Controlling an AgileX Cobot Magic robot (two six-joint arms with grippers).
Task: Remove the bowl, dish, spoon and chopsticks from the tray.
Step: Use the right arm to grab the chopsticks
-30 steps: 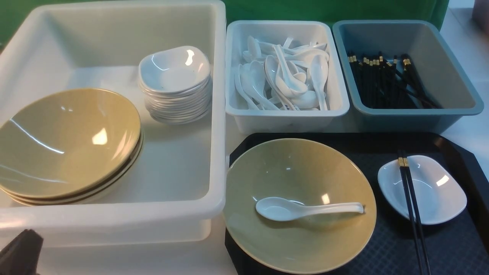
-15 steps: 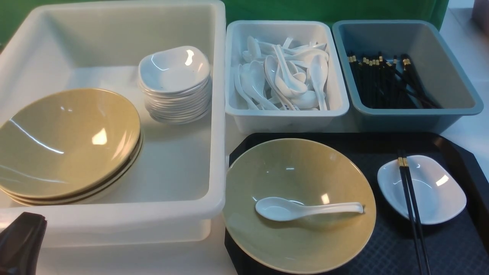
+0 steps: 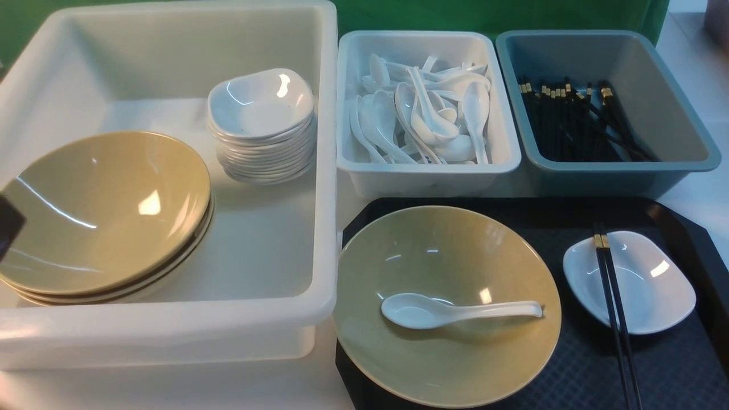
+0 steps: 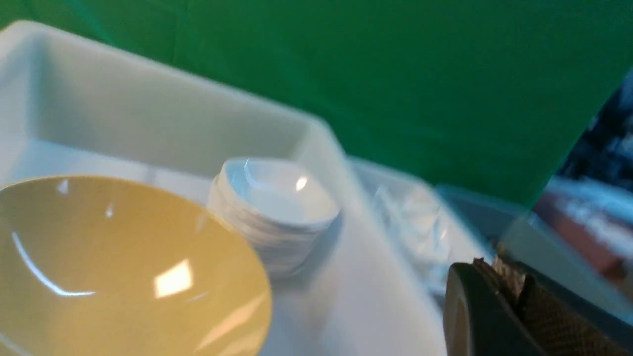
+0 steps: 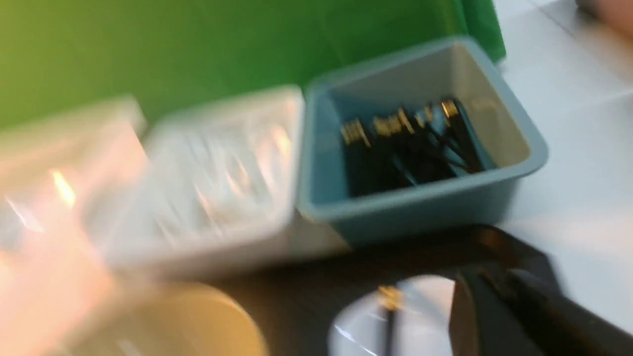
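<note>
- Tray [image 3: 672, 364]: black, at the near right of the table; all four items lie on it, none cleared yet
- Bowl [image 3: 455, 250]: on the tray's left part, its rim close beside the white tub [image 3: 273, 319]. Hazard: lifted by one edge with the spoon inside, it would likely tilt and shed the spoon
- Spoon [image 3: 450, 312]: lies inside the bowl, scoop to the left, handle towards the right rim. Hazard: glossy and curved, so a pinch on the handle may slip or skid it round the bowl
- Dish [image 3: 655, 285]: on the tray's right part, apart from the bowl. Hazard: moved first, it would tip the sticks off
- Chopsticks [image 3: 612, 296]: the pair lies across the dish, gold bands at the far rim, tips running to the near edge. Hazard: a grip that catches only one stick would split the pair; either may roll
- Left gripper [image 4: 494, 277]: fingers pressed together, holding nothing, above the tub near the stacked bowls [image 3: 102, 210]. Hazard: could knock the stack
- Right gripper [image 5: 494, 296]: over the dish side of the tray; view blurred, so its opening cannot be told; nothing seen in it. Hazard: a hasty descent could strike the dish rim
</note>
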